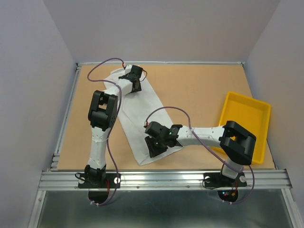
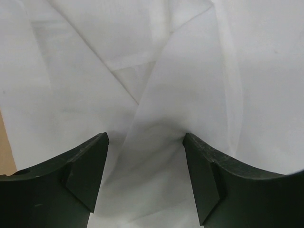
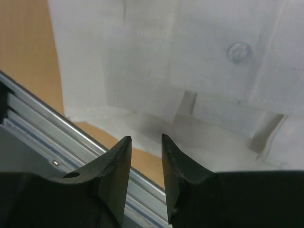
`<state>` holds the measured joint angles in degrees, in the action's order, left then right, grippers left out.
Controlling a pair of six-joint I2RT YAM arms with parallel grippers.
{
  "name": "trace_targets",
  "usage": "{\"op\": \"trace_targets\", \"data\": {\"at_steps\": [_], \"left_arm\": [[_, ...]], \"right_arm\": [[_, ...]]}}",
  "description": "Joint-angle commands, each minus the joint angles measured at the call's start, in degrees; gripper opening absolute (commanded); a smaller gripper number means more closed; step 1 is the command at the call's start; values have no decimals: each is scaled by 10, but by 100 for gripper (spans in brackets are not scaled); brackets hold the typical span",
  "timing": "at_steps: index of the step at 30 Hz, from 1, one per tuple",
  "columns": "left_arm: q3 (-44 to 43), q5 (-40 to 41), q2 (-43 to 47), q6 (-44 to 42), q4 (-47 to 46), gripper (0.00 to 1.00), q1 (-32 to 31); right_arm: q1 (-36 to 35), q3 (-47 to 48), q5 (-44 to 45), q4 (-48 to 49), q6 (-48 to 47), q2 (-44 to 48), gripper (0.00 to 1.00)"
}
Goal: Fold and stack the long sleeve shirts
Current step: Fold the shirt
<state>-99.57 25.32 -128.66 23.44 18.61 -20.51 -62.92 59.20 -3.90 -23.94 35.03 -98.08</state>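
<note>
Thin, creased white shirt lies in a long diagonal strip, its near corner beside the metal rail, well apart from the yellow tray. The left gripper is spread wide over the fabric; the right gripper is narrowly parted.

The left arm and the right arm look the same: white round tubes joined by big black housings with rounded corners. A thin purple cable runs along each arm in loose loops. On the rail sit the two black bases. Just below the rail, by the right base, small red and blue lights shine. At the end far from the rail the left gripper and the right gripper are black – the fingers are matte, very dark plastic, curved outside and flat inside, with faint scratches.
</note>
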Motion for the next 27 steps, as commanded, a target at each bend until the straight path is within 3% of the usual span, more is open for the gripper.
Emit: {"op": "trace_targets", "data": {"at_steps": [1,5,10,16,21,27], "left_arm": [[-70,-33,-18,-92,-55,79,-34],[-104,-34,1,-121,-73,87,-67],[21,39,119,-31,-81,88,-56],[151,75,224,62,-24,88,-25],[213,64,226,77,-36,89,-22],[173,62,157,66,-18,85,-15]], "right_arm": [[-13,65,-9,18,30,4,38],[-12,77,26,14,8,36,40],[12,44,110,-22,-26,111,43],[115,-4,120,-40,-61,170,43],[145,-8,127,-40,-93,159,40],[151,-16,131,-37,-93,98,35]]}}
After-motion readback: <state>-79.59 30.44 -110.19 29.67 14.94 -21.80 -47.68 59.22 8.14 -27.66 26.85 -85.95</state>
